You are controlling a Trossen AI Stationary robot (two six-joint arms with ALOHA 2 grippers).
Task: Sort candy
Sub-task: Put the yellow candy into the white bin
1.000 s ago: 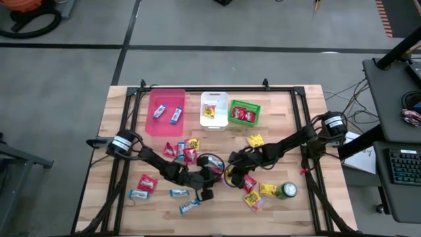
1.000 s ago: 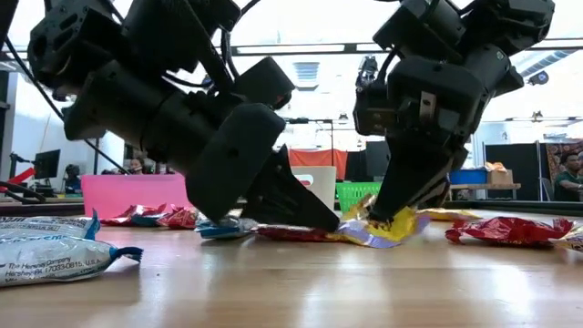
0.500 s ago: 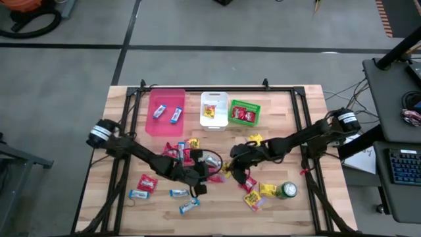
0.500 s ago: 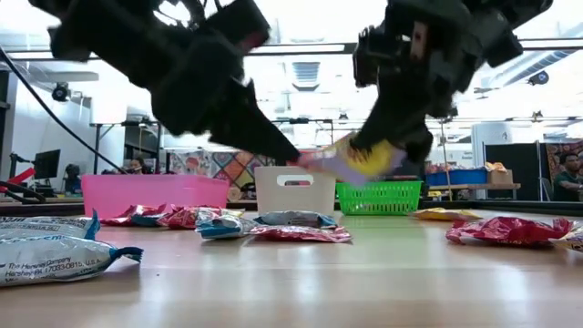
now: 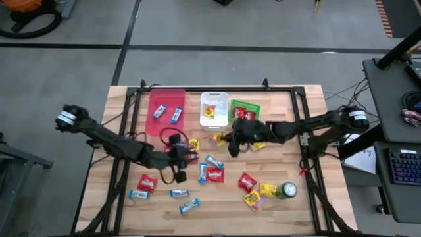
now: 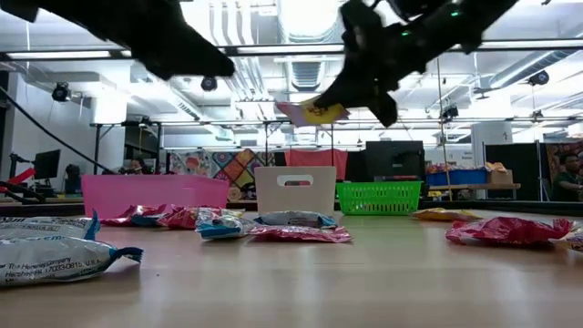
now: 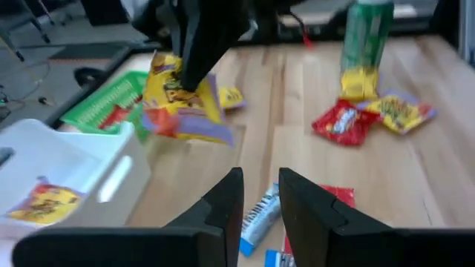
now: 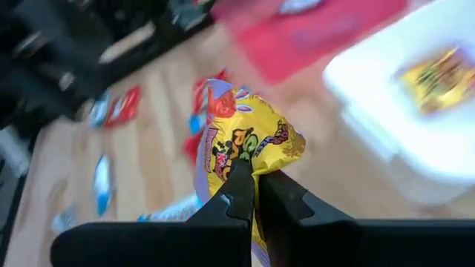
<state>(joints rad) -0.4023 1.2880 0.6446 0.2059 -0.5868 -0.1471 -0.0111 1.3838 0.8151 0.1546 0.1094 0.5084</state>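
The right gripper (image 8: 254, 194) held a yellow packet (image 8: 249, 152), jaws clenched, near the white bin (image 5: 214, 109); it should release directly above it.

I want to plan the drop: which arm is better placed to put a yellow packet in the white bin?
The right: its hand already holds a yellow packet just beside the white bin.
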